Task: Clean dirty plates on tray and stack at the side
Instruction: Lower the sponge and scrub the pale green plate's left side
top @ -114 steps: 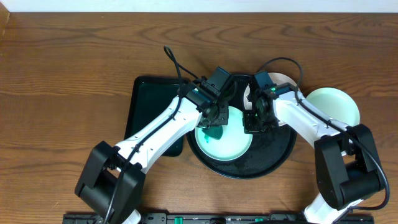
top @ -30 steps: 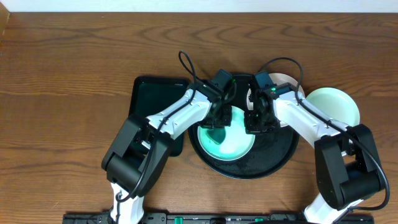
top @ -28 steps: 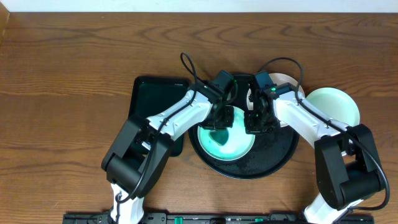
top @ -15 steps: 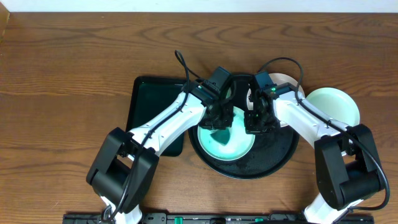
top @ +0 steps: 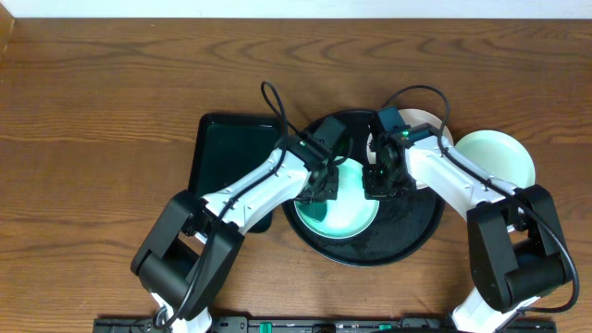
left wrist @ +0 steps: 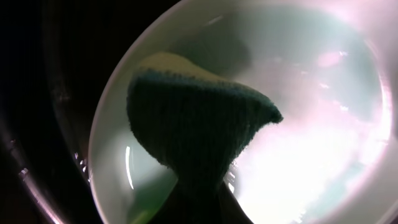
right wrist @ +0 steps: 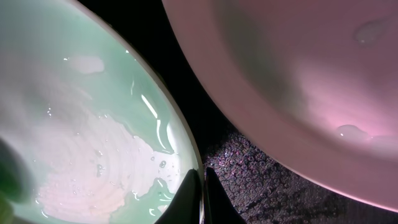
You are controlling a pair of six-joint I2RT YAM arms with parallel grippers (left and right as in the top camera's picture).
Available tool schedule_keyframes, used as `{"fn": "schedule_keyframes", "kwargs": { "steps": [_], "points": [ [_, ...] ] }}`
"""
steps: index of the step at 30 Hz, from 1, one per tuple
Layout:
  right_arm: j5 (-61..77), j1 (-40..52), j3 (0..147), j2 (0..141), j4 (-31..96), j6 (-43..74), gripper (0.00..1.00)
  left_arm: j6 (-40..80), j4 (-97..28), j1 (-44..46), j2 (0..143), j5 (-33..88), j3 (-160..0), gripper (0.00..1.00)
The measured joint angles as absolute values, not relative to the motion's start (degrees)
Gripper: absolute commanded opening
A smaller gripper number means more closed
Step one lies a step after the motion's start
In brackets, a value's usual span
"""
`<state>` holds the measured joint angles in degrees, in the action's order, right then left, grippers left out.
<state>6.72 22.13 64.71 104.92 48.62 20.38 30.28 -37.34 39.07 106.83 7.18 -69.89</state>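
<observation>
Since half a second ago the left end effector (top: 319, 189) has come down over the mint-green plate (top: 350, 215) and slightly toward its front, and its elbow has swung closer in; the right arm has not shifted. That plate sits on the round black tray (top: 407, 231), left of the tray's centre.

From overhead, the left end effector's own body covers its fingers. The left wrist view shows them only as a dark shape at the bottom edge, pinched narrow on a dark green sponge (left wrist: 199, 127) with a paler yellow layer. The sponge rests on the plate's inner surface. A greenish patch near the sponge's lower left may be a smear or a reflection; I cannot tell which.

The right end effector (right wrist: 200, 185) is clamped thin on the plate's right rim, with wet streaks on the glaze beside it.

Most of the white plate (top: 425, 118) at the back of the tray is hidden under the right arm. A second mint plate (top: 499, 157) lies on the table (top: 111, 111) right of the tray, partly covered by that arm. The left arm crosses the rectangular green tray (top: 222, 157).
</observation>
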Motion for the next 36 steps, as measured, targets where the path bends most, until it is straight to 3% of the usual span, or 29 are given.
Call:
{"fn": "schedule_keyframes", "kwargs": {
  "steps": [13, 36],
  "points": [
    [6.7, 22.2, 64.7, 104.9, 48.6, 20.4, 0.01, 35.3, -26.2, 39.1, 104.5, 7.9, -61.6, 0.08],
    [6.7, 22.2, 64.7, 104.9, 48.6, 19.9, 0.01, 36.4, -24.6, 38.2, 104.3, 11.6, -61.0, 0.08]
  ]
}}
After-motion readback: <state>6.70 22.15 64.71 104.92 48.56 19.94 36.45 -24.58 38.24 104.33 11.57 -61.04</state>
